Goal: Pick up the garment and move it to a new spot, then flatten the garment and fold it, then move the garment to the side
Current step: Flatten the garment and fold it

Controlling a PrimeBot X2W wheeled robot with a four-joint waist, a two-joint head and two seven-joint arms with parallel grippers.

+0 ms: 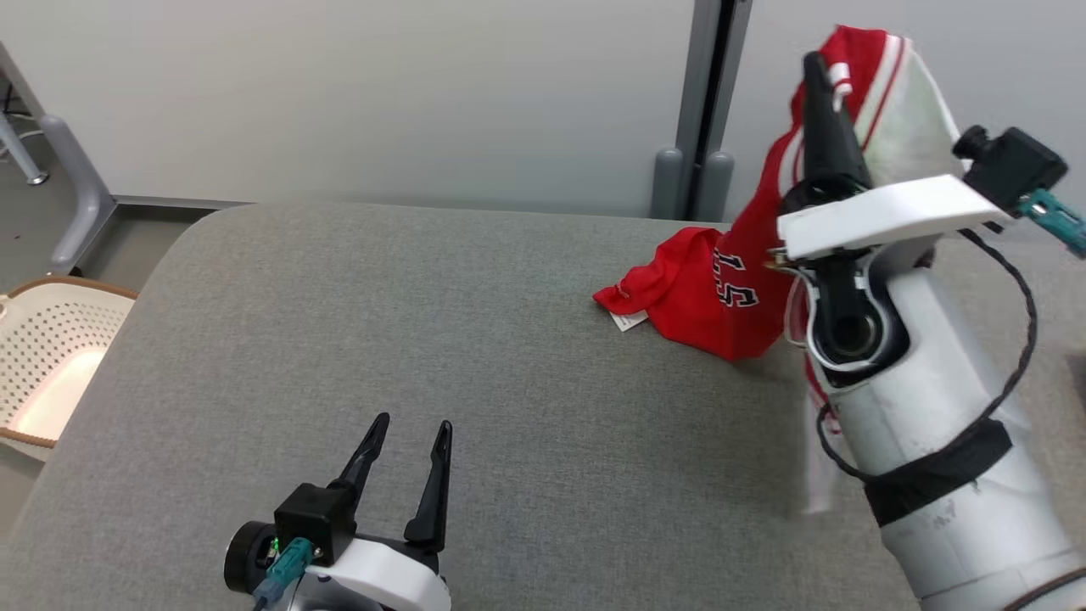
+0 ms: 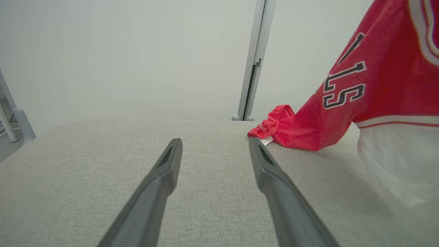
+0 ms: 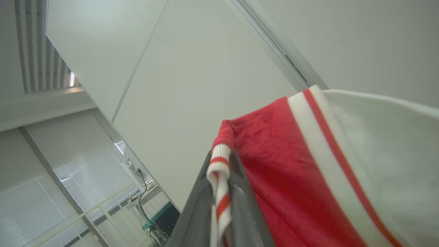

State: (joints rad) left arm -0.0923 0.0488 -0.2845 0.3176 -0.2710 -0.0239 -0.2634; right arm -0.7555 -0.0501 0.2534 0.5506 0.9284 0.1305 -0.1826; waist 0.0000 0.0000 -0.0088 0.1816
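Hovering over the near part of the grey table (image 1: 424, 297): left gripper (image 1: 414, 422), fingers spread, holding nothing. Stretching ahead and leftward: bare tabletop, corners rounded. Rising at the right: right gripper (image 1: 819, 72), fingers clamping the striped rim of the red and white garment (image 1: 721, 297). Hanging steeply, long axis running down-left, lower end trailing on the table's far right. Standing off the left edge: white basket (image 1: 51, 365). Standing beyond the far edge: grey post (image 1: 708, 85).

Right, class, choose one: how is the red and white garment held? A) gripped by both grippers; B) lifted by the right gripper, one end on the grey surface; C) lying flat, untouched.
B: the right gripper is shut on the striped trim of the garment, while the left gripper sits open, apart from it.
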